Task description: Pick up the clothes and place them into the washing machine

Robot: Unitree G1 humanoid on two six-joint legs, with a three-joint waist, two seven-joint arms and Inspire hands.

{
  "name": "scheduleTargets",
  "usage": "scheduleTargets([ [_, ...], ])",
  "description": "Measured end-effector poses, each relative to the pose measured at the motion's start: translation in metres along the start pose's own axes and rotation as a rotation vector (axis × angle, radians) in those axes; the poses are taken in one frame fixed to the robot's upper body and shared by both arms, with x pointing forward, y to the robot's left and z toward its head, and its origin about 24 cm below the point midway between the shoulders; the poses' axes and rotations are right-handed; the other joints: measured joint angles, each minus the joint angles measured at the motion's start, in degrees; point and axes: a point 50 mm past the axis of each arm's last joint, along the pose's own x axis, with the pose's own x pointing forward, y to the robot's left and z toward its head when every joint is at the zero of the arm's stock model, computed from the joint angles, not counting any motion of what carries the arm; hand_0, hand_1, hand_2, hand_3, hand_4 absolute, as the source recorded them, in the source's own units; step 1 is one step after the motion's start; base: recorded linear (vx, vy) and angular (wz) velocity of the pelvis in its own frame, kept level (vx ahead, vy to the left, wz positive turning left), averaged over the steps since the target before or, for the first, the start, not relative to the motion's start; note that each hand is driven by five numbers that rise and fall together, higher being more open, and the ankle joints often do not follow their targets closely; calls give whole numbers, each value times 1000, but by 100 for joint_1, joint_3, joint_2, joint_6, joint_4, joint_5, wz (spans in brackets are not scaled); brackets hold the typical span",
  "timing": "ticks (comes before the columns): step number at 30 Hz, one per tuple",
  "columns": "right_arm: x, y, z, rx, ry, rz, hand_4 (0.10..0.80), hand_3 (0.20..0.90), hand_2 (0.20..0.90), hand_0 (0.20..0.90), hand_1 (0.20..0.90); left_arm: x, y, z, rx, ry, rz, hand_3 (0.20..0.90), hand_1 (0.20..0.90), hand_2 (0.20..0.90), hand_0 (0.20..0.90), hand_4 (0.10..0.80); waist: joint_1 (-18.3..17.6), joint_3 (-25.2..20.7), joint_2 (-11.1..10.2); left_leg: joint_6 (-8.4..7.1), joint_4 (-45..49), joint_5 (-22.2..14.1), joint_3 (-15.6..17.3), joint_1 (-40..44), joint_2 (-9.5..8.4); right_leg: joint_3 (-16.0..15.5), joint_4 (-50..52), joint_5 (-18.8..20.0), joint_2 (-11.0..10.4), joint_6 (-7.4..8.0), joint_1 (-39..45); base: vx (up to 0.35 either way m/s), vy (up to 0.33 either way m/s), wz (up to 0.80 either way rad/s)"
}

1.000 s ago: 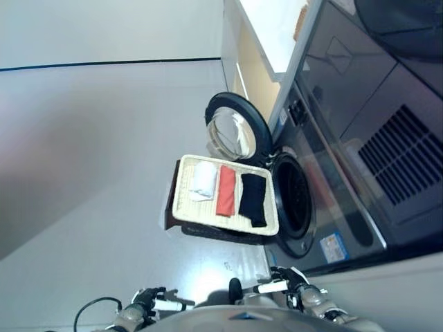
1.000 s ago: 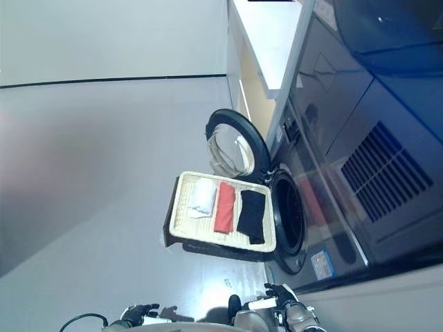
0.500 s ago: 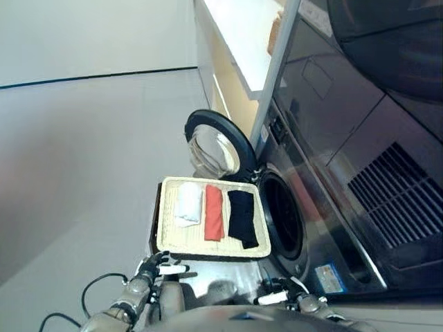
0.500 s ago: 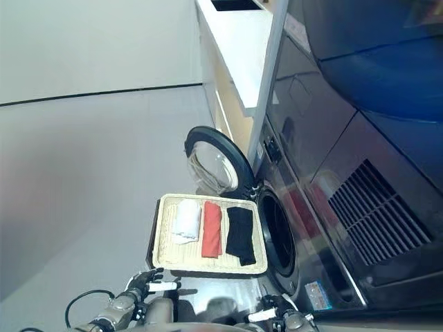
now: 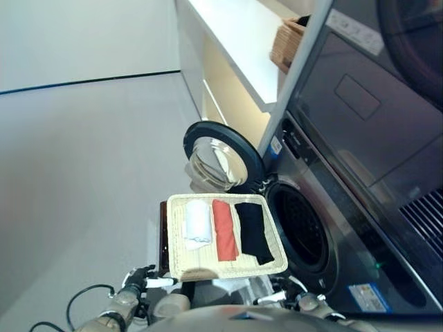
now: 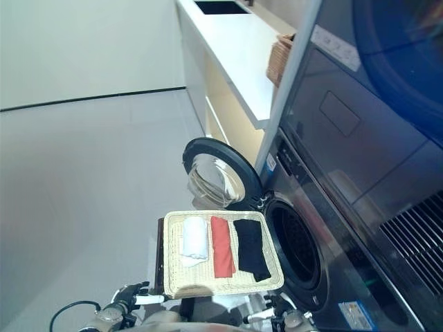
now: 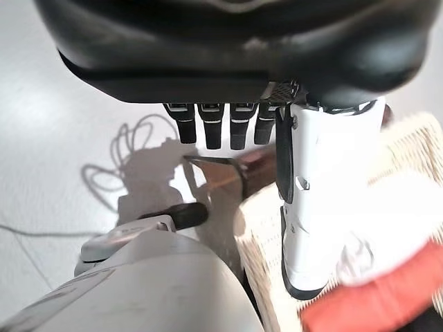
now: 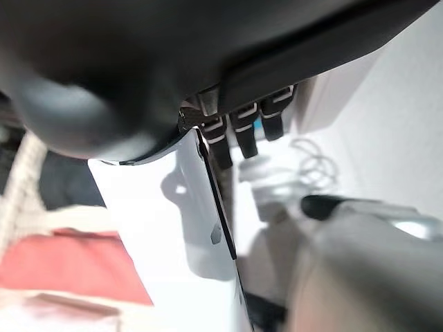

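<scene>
A shallow wicker basket (image 5: 181, 266) rests on a low dark brown box (image 5: 164, 238) in front of the washing machine (image 5: 346, 235). In it lie a white cloth (image 5: 197, 223), a red cloth (image 5: 223, 238) and a black cloth (image 5: 252, 232), side by side. The machine's round door (image 5: 218, 155) stands open beside the dark drum opening (image 5: 301, 228). My left hand (image 5: 142, 280) is open and empty, low by the basket's near left corner. My right hand (image 5: 287, 299) is open and empty, low below the basket's near right corner. The left wrist view shows the white cloth (image 7: 387, 221) and red cloth (image 7: 374, 297) past the thumb.
A white counter (image 5: 235, 34) with a small wicker container (image 5: 287, 43) runs behind the machine. A second dark appliance (image 5: 387, 76) sits above the washing machine. Grey floor (image 5: 69, 173) lies to the left of the basket.
The camera has moved, so the whole scene has shifted and the basket sits nearer. The clothes lie as before. My left hand has moved up to the basket's near left corner.
</scene>
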Motion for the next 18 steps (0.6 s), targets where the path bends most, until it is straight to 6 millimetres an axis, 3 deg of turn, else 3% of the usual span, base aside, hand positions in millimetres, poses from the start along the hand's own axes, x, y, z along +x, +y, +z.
scheduleTargets([
  [1, 1, -5, 11, -12, -35, -12, 800, 900, 900, 900, 900, 1, 3, 5, 15, -14, 2, 900, 900, 900, 900, 800, -16, 64, -58, 31, 38, -26, 2, 32, 32, -49, 377, 103, 18, 53, -212, 241, 172, -26],
  [2, 2, -13, 28, -62, -90, -32, 800, 900, 900, 900, 900, 2, 5, 10, 29, -31, 5, 900, 900, 900, 900, 800, -43, 122, 28, 77, -14, -40, 16, 28, 84, -380, 752, 353, -61, 48, -538, 208, 81, -27],
  [3, 2, -17, 35, -74, -117, -45, 800, 900, 900, 900, 900, 2, 6, 13, 30, -43, 8, 900, 900, 900, 900, 800, -62, 144, 29, 111, -37, -20, 11, 54, 83, -657, 776, 301, -139, -14, -644, 256, -14, -45],
  [4, 1, -20, 44, -95, -156, -54, 800, 900, 900, 900, 900, 2, 9, 13, 13, -46, 19, 900, 900, 900, 900, 800, -27, 126, 21, 128, -173, -6, 13, 100, 48, -1121, 418, 62, -266, -136, -665, 184, -89, -42],
  [6, 1, -23, 61, -116, -213, -73, 800, 900, 900, 900, 900, 1, 18, 11, -14, -39, 48, 900, 900, 900, 900, 800, -42, 145, -2, 138, -202, 129, -7, 119, 11, -1501, -728, -28, -247, -182, -464, 220, -113, -26],
  [8, 2, -25, 60, -154, -190, -75, 800, 900, 900, 900, 900, 1, 23, 8, -37, -32, 66, 900, 900, 900, 900, 800, -36, 122, -115, 125, -237, 135, -85, 82, -145, -1411, -1612, -4, -185, -198, -159, 189, -94, 35],
  [9, 3, -25, 49, -171, -138, -74, 800, 900, 900, 900, 900, 0, 19, 5, -53, -28, 62, 900, 900, 900, 900, 800, -6, -5, -112, 92, -344, 122, -134, 115, -155, -1442, -1822, 163, -160, -404, -77, 183, -86, 63],
  [10, 3, -26, 45, -180, -124, -76, 800, 900, 900, 900, 900, 0, 18, 5, -55, -35, 60, 900, 900, 900, 900, 800, 12, -36, -102, 26, -338, 85, -162, 106, -143, -1539, -1960, 253, -156, -442, -34, 161, -87, 56],
  [13, 0, -36, 45, -248, -149, -102, 800, 900, 900, 900, 900, -8, 2, -30, -57, 57, 22, 900, 900, 900, 900, 800, 141, -129, 27, -116, -323, 86, -154, 93, -19, -1601, -2544, 575, 0, -538, 287, 60, -90, 9],
  [15, -1, -44, 49, -325, -156, -121, 800, 900, 900, 900, 900, -12, -6, -43, -82, 86, 3, 900, 900, 900, 900, 800, 180, -178, 41, -162, -288, 117, -209, 39, 13, -1693, -2828, 686, 55, -561, 412, -112, -70, 14],
  [18, -3, -68, 65, -566, -169, -197, 800, 900, 900, 900, 900, -8, -7, -24, -44, 16, -4, 900, 900, 900, 900, 800, 281, -195, 42, -188, -271, 219, -313, -311, 51, -1822, -3079, 875, 130, -636, 244, -194, -45, 21],
])
